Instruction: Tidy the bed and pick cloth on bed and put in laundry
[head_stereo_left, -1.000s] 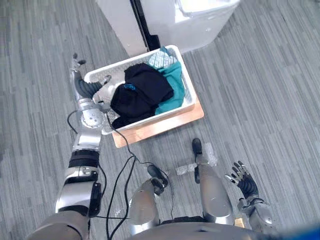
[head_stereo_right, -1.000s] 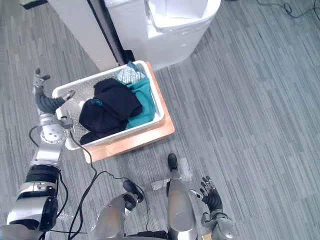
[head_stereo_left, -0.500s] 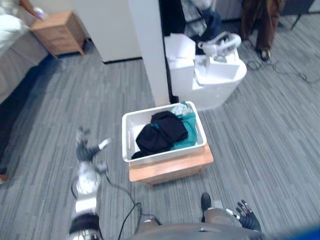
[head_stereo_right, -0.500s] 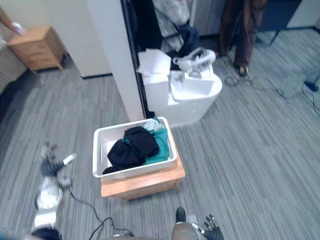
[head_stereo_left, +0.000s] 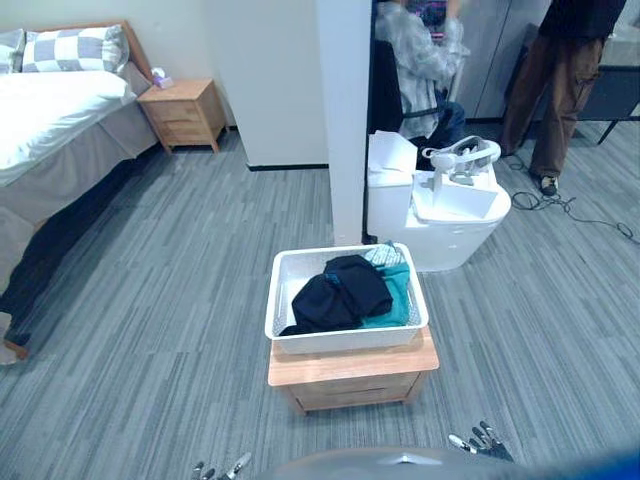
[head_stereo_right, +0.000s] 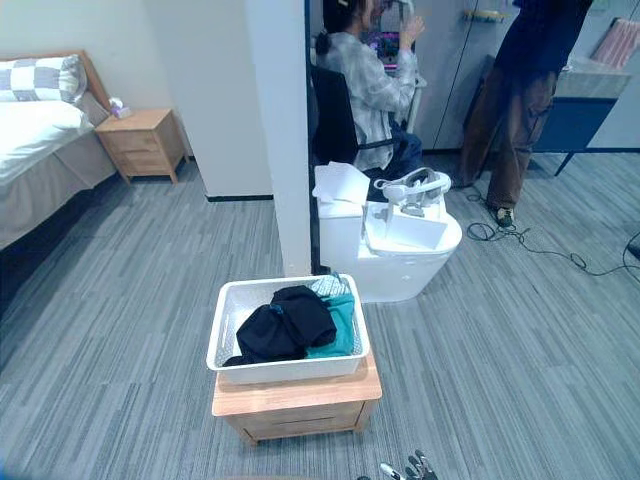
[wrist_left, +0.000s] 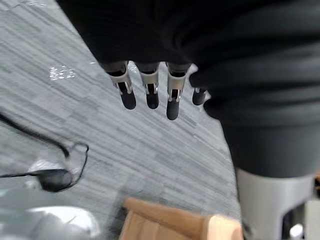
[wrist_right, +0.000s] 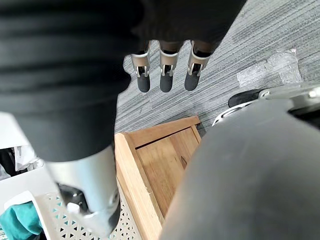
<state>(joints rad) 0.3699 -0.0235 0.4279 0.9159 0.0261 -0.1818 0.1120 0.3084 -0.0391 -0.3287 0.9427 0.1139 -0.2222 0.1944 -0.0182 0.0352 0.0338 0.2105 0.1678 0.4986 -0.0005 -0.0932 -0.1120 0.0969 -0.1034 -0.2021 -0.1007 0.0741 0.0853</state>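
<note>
A white laundry basket (head_stereo_left: 345, 340) sits on a low wooden stand (head_stereo_left: 355, 375) in the middle of the grey floor. It holds a black garment (head_stereo_left: 335, 295) and a teal cloth (head_stereo_left: 398, 297). The bed (head_stereo_left: 50, 110), with a white duvet and a checked pillow (head_stereo_left: 75, 45), stands far off at the left. My left hand (head_stereo_left: 225, 468) and right hand (head_stereo_left: 482, 442) hang low, near the stand's front. In the wrist views, the left fingers (wrist_left: 150, 92) and right fingers (wrist_right: 165, 75) are straight over the floor and hold nothing.
A white pillar (head_stereo_left: 345, 100) rises behind the basket, with a white round appliance (head_stereo_left: 455, 210) at its right. A wooden nightstand (head_stereo_left: 185, 112) stands by the bed. One person sits (head_stereo_left: 415, 60) and another stands (head_stereo_left: 560, 70) at the back right. Cables (head_stereo_left: 580, 210) lie there.
The camera has swung up from the floor to take in the room. My left hand, raised beside the basket a second ago, now hangs low.
</note>
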